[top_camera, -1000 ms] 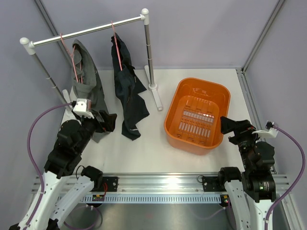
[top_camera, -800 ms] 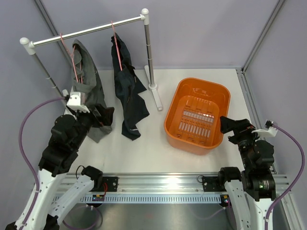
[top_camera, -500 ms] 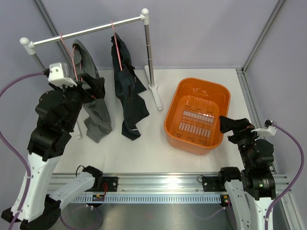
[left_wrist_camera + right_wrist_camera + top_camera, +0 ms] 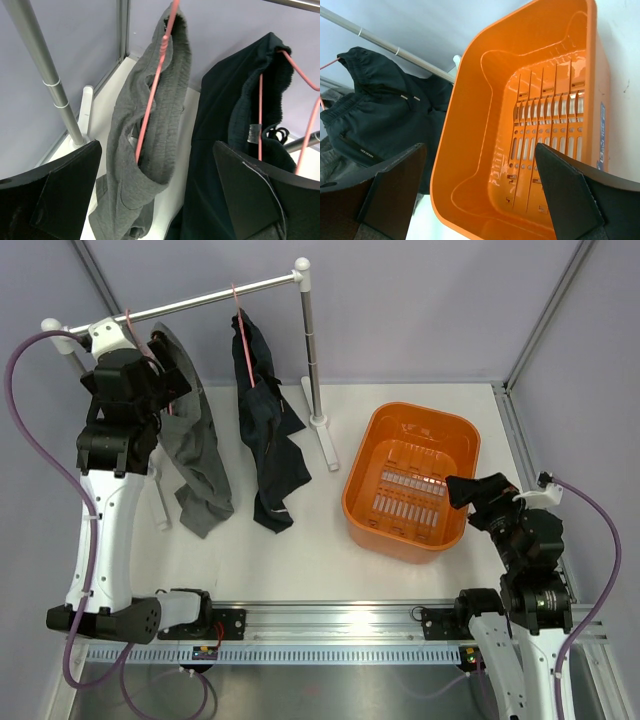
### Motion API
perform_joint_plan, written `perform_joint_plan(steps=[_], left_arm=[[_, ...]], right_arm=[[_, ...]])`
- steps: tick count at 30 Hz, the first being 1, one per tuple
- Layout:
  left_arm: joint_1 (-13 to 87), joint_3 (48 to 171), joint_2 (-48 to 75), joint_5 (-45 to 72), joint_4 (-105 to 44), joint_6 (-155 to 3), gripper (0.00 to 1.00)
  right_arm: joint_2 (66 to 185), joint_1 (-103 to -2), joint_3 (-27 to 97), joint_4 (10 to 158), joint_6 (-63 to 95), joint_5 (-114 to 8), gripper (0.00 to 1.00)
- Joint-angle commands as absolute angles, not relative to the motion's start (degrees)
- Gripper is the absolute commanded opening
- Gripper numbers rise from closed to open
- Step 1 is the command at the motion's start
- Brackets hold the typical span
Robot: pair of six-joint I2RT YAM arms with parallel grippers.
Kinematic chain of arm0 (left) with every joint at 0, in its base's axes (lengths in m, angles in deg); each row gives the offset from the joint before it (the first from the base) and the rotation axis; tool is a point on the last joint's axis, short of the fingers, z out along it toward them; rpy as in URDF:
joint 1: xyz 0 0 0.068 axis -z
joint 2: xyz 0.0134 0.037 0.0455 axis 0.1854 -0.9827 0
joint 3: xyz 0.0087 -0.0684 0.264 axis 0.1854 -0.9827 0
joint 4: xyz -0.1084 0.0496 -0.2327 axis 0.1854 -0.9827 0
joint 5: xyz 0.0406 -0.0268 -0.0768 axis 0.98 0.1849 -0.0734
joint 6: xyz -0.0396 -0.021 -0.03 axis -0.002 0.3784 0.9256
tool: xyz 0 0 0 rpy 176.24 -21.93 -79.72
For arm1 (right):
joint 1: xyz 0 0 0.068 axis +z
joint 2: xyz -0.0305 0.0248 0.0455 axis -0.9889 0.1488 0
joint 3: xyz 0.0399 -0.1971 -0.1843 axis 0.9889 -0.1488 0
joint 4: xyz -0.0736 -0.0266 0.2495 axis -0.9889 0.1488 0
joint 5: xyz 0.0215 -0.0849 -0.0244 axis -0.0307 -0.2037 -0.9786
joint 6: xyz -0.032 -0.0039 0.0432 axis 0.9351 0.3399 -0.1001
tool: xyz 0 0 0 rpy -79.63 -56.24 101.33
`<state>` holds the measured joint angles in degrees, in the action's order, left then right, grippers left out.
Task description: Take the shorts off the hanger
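(a) On the left gripper (image 4: pixel 157 147), the jaws are being shown wide apart, with nothing clasped between them. Straight ahead of the gap, the mid-grey shorts (image 4: pixel 125 175) are being carried on a pink hanger (image 4: pixel 151 100), whose wire is being seen running down through the waistband. Just right of the gap, the dark navy shorts (image 4: pixel 215 150) are being carried on a second pink hanger (image 4: pixel 260 115). Both garments are being left to hang limp toward the table (image 4: pixel 300 560). Both hangers are being borne by the rail (image 4: pixel 200 300) of a rack, one post (image 4: pixel 46 65) of which is being seen beyond the left finger.

(b) On the right gripper (image 4: pixel 480 147), the jaws are likewise being shown spread wide, and nothing is being gripped. Ahead of them, the orange basket (image 4: pixel 465 100) is being viewed from above its near rim, and only its slotted floor and smooth walls are being shown inside it. Past the left finger, outside the basket's wall, the navy garment is being glimpsed.
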<state>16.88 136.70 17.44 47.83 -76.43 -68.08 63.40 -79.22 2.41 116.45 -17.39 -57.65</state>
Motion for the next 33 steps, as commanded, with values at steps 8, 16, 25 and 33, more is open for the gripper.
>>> perform_joint_plan(steps=[8, 16, 25, 33], left_arm=[[12.8, 138.6, 12.6, 41.5, -70.0, -68.1, 0.99], [12.6, 134.6, 9.7, 45.1, -60.7, -69.9, 0.99], [12.4, 134.8, 5.3, 50.8, -55.3, -71.1, 0.99], [12.9, 137.5, 3.4, 53.0, -54.2, -71.4, 0.99]], right_arm=[[67.8, -79.4, 1.2, 106.0, -19.2, -49.8, 0.99], [71.1, -79.4, 0.6, 102.3, -18.6, -47.6, 0.99], [73.7, -79.5, -1.6, 98.8, -18.2, -46.1, 0.99], [74.9, -79.4, -1.6, 98.5, -17.4, -46.1, 0.99]])
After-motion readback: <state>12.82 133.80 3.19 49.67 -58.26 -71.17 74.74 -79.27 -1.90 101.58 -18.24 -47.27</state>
